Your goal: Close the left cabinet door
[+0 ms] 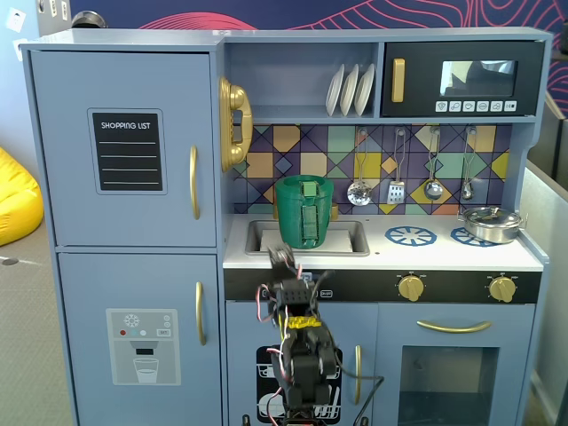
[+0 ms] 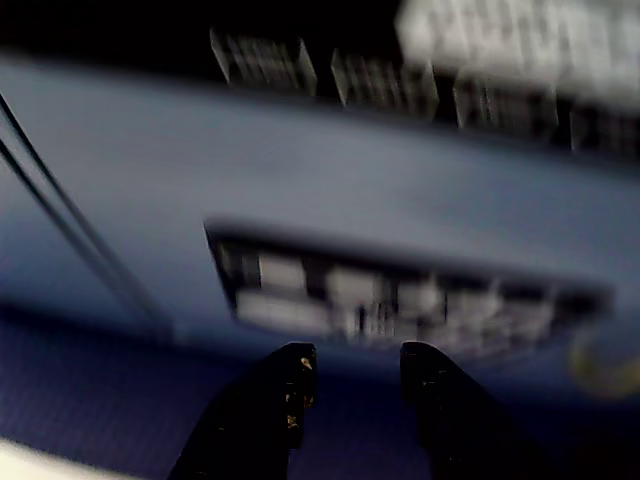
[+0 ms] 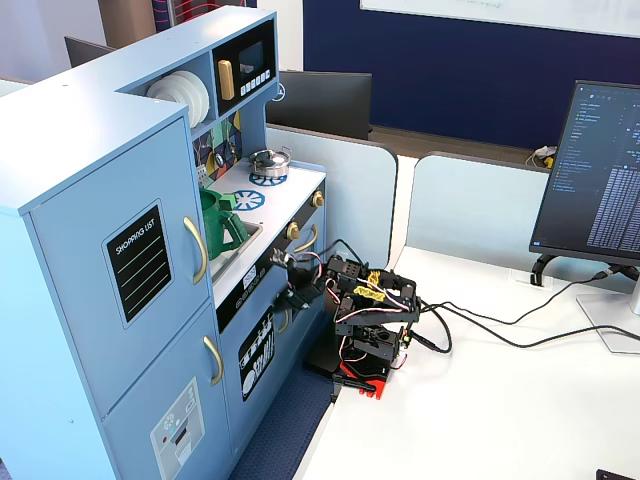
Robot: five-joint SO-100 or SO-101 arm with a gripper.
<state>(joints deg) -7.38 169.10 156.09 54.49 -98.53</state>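
The left cabinet door (image 1: pixel 71 177) is light blue with a black "SHOPPING LIST" panel (image 1: pixel 129 151) and a curved gold handle (image 1: pixel 193 182). It lies flush with the cabinet front in both fixed views (image 3: pixel 90 270). My gripper (image 1: pixel 282 257) is well to the right of it and lower, in front of the sink counter, with the arm folded (image 3: pixel 283 268). In the wrist view the gripper (image 2: pixel 355 365) has its two black fingers a little apart with nothing between them, facing a blurred blue panel with a black-and-white label (image 2: pixel 400 300).
Below the door is a blue door with a dispenser graphic (image 1: pixel 142 346). A green pitcher (image 1: pixel 304 211) stands in the sink and a steel pot (image 1: pixel 491 224) on the stove. A gold phone (image 1: pixel 234 124) hangs beside the door. A monitor (image 3: pixel 600 170) and cables (image 3: pixel 500 335) are on the white table.
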